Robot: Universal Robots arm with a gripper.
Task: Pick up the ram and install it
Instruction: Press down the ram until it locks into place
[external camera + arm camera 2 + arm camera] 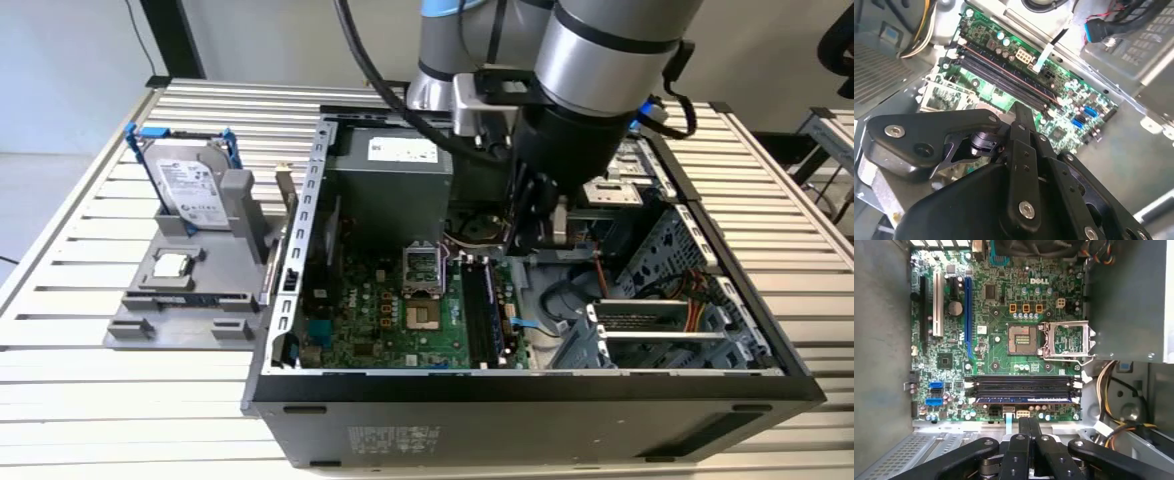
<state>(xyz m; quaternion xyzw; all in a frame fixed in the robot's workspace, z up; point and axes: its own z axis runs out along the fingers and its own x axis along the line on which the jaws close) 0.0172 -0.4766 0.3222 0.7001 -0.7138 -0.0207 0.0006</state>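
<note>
The ram (pixel 1024 399) stands on edge in one of the black memory slots (pixel 1023 385) of the green motherboard (pixel 999 315), in the slot closest to my fingers. It also shows as a thin strip (pixel 1019 86) in the second wrist view, and beside the slots (pixel 498 310) in the exterior view. My gripper (pixel 1024 426) hovers a little above and to the side of it, over the case's metal edge. Its two fingers are pressed together with nothing between them. In the exterior view the gripper (pixel 531 245) hangs inside the open computer case (pixel 534 385).
On the exterior view's left, a grey holder (pixel 180 320) carries a silver hard drive (pixel 187 185) with blue rails and a small square processor chip (pixel 170 265). The open processor socket (pixel 1068 340), bundled cables (pixel 1109 390) and the drive cage (pixel 654 320) crowd the case.
</note>
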